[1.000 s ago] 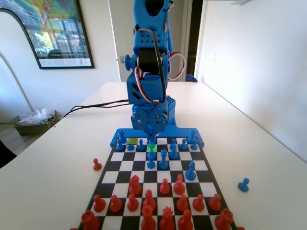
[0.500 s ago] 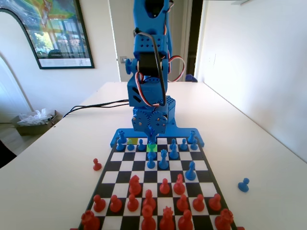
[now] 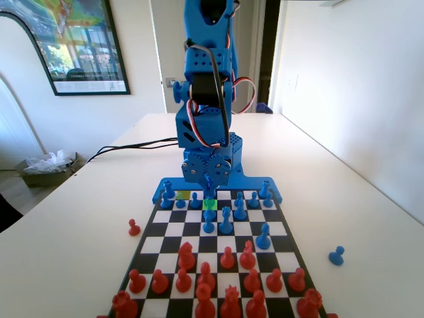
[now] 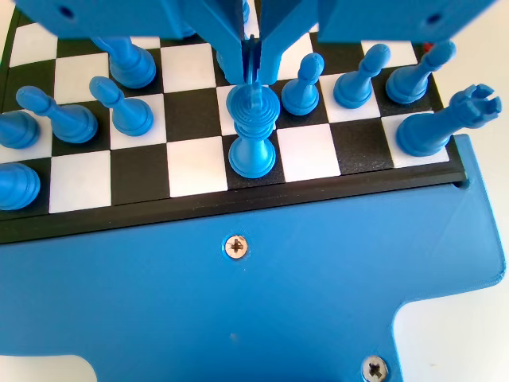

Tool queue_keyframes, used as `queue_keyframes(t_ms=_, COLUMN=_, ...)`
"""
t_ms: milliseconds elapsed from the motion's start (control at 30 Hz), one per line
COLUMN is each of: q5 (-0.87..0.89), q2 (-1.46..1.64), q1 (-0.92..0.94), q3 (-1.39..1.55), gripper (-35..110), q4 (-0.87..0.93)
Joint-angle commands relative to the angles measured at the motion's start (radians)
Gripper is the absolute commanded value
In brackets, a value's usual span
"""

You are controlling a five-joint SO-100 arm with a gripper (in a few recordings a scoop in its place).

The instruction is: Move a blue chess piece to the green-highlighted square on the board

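In the wrist view my gripper (image 4: 253, 76) hangs over the board (image 4: 195, 163), its jaws closed together on the top knob of a tall blue chess piece (image 4: 252, 143). The base of that piece is on, or just above, a black square in the row beside the blue edge. I cannot tell whether it touches the square. In the fixed view the gripper (image 3: 209, 185) is low at the far end of the board (image 3: 173, 228), and the green-highlighted square (image 3: 209, 204) lies directly in front of its tip.
Several blue pieces crowd both sides of the held one, among them a rook (image 4: 445, 127) at the right and pawns (image 4: 127, 111) at the left. A duller yellow-green square (image 3: 183, 195) lies left of the green one. Red pieces (image 3: 205, 278) fill the near rows. A blue pawn (image 3: 336, 255) and a red pawn (image 3: 134, 227) stand off the board.
The arm's upper links shifted slightly to the right between one second and half a second ago. Since then nothing has visibly moved.
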Motion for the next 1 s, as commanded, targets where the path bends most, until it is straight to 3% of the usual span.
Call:
queue_keyframes(t_ms=0, q5=-0.006, q2=0.015, q1=0.014, q3=-0.04, gripper=5, q4=0.002)
queue_keyframes(t_ms=200, q5=0.012, q2=0.021, q1=0.017, q3=-0.071, gripper=6, q4=0.015)
queue_keyframes(t_ms=967, q5=0.048, q2=0.163, q1=-0.015, q3=-0.241, gripper=7, q4=0.342)
